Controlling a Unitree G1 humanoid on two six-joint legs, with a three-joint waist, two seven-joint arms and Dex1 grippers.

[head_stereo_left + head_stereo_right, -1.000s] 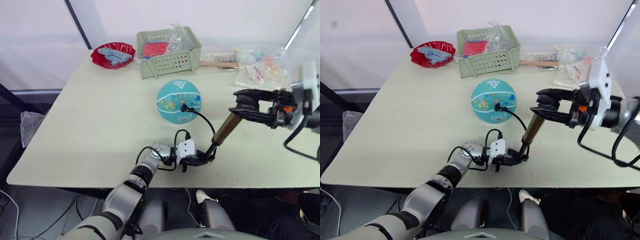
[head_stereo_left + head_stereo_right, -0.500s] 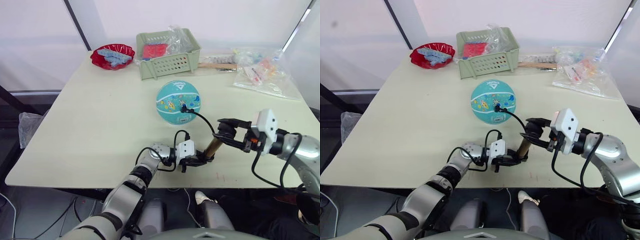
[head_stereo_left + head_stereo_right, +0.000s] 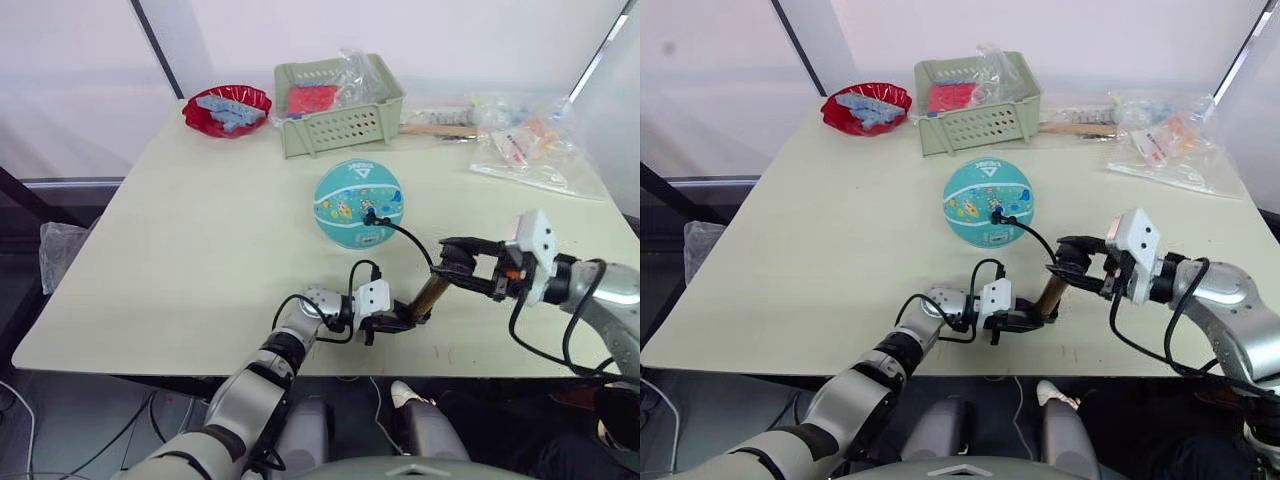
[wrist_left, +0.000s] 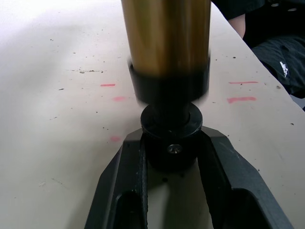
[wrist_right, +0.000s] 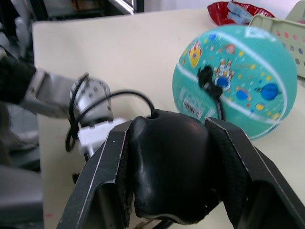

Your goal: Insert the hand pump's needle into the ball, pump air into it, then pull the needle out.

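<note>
Left gripper clamps the black base cap of the hand pump, pinning it to the table. Right gripper is closed on the black T-handle at the top. Pump slants between the two grippers. Ball sits just beyond the left gripper, hose fitting plugged into it. Pump is likely rigid, with a smooth, slippery barrel, so grip the caps. Ball looks light and may roll.

Hand pump: glossy brass metal; ball: smooth.
</note>
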